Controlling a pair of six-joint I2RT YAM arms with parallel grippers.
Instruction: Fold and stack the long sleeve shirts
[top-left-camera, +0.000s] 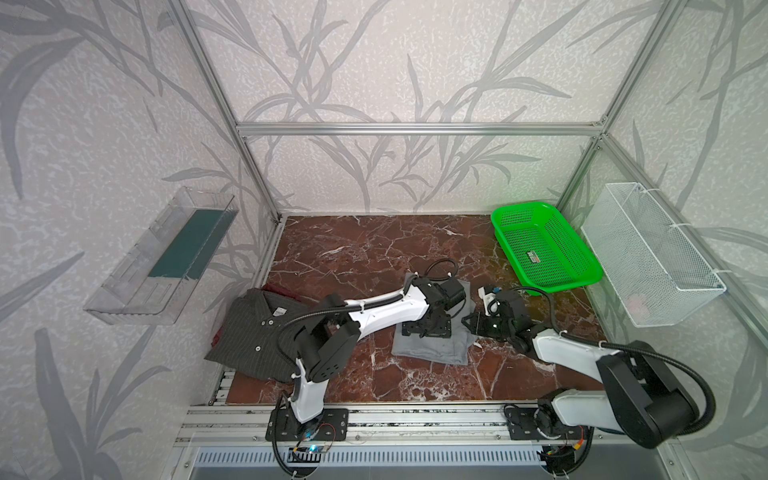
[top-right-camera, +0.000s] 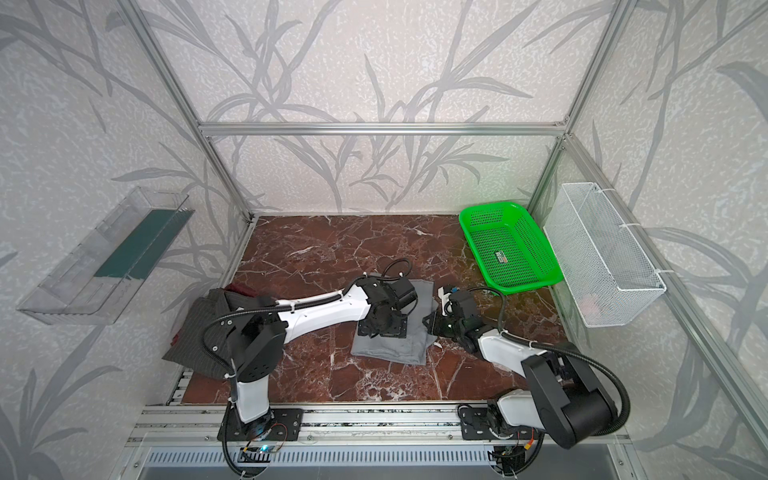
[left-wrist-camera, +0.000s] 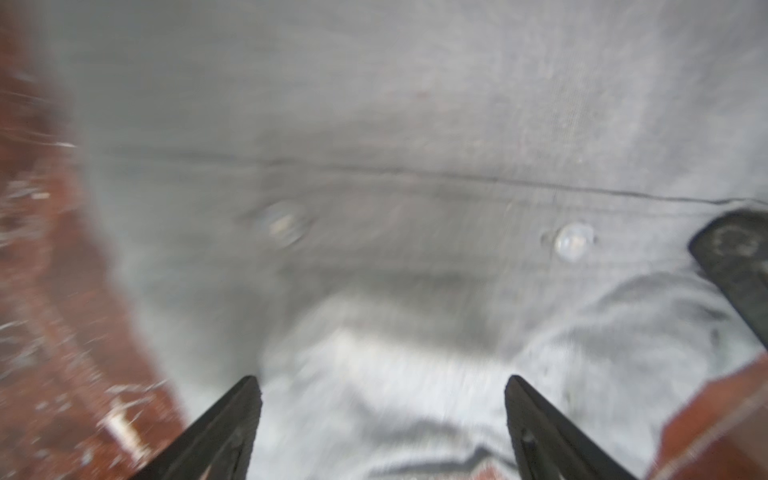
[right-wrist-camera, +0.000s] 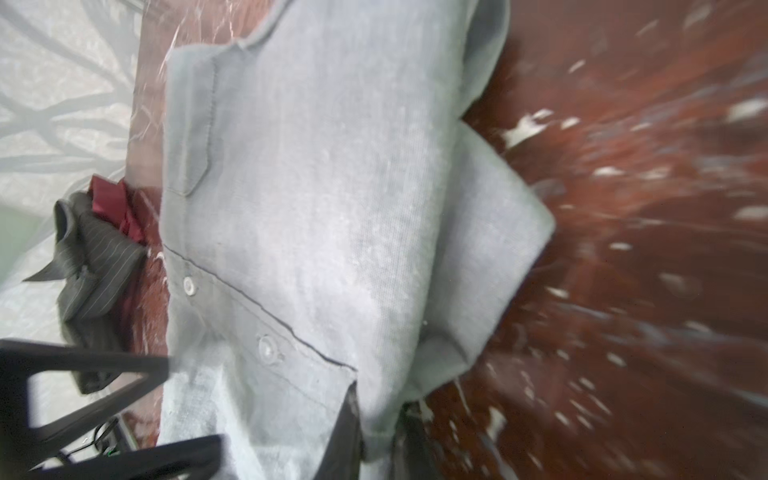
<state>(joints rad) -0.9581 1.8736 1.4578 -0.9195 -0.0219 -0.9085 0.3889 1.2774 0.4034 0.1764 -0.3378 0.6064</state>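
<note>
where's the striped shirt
In both top views the striped shirt lies at the table's left edge near the front, partly hidden by the left arm; the grey shirt lies to its right.

Robot lab cell (aluminium frame (top-left-camera: 417, 129))

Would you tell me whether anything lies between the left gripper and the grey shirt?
Nothing visible does: the left gripper, jaws open, is directly over the grey shirt, with only its buttoned fabric below. The right gripper pinches the shirt's edge.
</note>
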